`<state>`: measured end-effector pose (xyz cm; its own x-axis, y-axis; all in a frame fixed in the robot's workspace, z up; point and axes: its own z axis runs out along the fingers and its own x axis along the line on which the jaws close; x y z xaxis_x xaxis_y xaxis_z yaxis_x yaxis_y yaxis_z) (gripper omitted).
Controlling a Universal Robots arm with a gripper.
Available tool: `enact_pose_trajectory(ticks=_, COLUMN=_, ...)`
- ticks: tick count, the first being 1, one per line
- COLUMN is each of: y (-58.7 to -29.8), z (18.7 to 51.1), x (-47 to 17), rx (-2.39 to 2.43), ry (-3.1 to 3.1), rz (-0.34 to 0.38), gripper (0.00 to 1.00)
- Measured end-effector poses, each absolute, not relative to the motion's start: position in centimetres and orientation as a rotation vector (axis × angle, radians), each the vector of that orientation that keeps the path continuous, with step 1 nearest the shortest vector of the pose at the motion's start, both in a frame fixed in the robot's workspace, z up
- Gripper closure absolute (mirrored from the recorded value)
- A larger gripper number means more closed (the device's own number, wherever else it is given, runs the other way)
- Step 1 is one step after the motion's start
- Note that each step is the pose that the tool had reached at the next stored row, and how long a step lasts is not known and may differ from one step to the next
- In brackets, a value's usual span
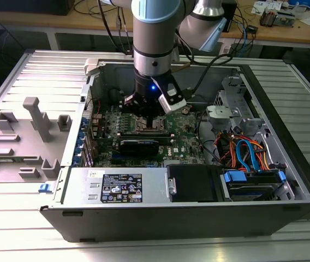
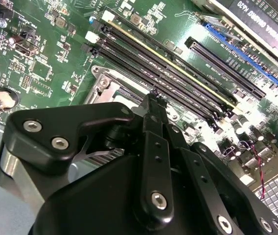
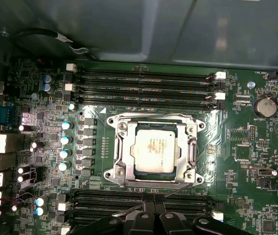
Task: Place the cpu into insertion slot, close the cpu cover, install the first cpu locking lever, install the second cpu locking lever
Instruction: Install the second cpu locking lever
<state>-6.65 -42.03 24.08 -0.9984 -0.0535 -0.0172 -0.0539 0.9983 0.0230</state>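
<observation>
The cpu (image 3: pixel 152 151), a silver-grey square chip, lies flat in the insertion slot (image 3: pixel 110 147) on the green motherboard (image 3: pixel 246 147). The cpu cover (image 3: pixel 193 152), a silver frame, lies down around the chip, which shows through its window. A thin wire lever (image 3: pixel 175 190) slants up from the socket's edge toward my gripper (image 3: pixel 153 211). The black fingers (image 2: pixel 153 122) are pressed together at their tips just beside the socket (image 2: pixel 107 88). In the exterior view my gripper (image 1: pixel 147 115) hangs low over the socket (image 1: pixel 147 125) inside the open computer case.
Long black memory slots (image 3: pixel 144 83) run on both sides of the socket. A long black card (image 1: pixel 138 145) stands in front of it. Case walls (image 1: pixel 160 218), a power supply (image 1: pixel 119 188), drive bays and cable bundles (image 1: pixel 242 153) surround the board. A coin battery (image 3: pixel 262 106) sits nearby.
</observation>
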Motion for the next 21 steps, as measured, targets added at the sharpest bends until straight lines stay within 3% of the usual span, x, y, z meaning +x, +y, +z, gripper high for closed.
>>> enact_pose_trajectory(ticks=21, y=-42.3, z=22.9, x=-6.7, rx=-0.084, ry=3.131, rz=0.069, gripper=0.89)
